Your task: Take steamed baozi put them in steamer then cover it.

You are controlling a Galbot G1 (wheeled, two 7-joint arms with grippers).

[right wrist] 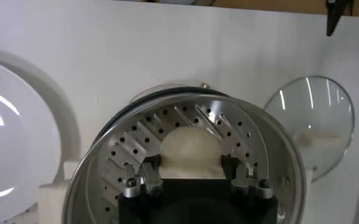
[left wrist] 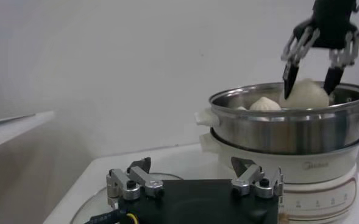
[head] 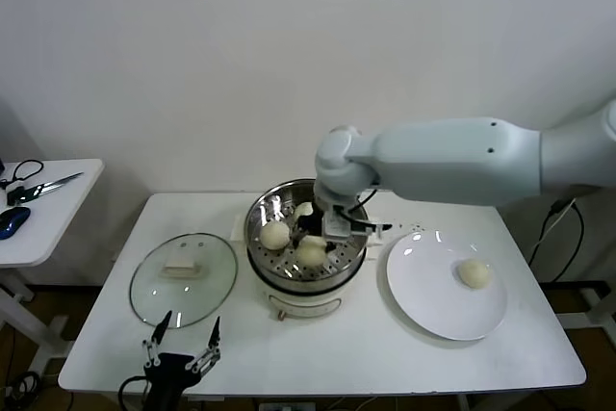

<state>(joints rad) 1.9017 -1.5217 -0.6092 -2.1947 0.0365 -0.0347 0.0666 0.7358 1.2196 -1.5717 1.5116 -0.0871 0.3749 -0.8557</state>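
The steamer [head: 289, 281] stands mid-table with its perforated tray showing. Two baozi [head: 275, 234] [head: 304, 209] lie loose in it. My right gripper [head: 322, 236] reaches down into the steamer and is shut on a third baozi [head: 310, 255]. In the right wrist view its fingers [right wrist: 152, 164] flank that baozi [right wrist: 190, 146] just over the tray [right wrist: 124, 146]. In the left wrist view the held baozi's top shows over the rim. A fourth baozi [head: 474, 273] lies on the white plate [head: 423, 291]. The cover [head: 183, 276] lies flat left of the steamer. My left gripper [head: 183, 353] is open, parked near the front edge.
A small side table [head: 38, 223] to the left holds scissors [head: 43, 185] and a blue object [head: 12, 221]. A wall rises behind the table. The cover also shows in the right wrist view [right wrist: 316, 122], and the plate shows there too [right wrist: 2, 152].
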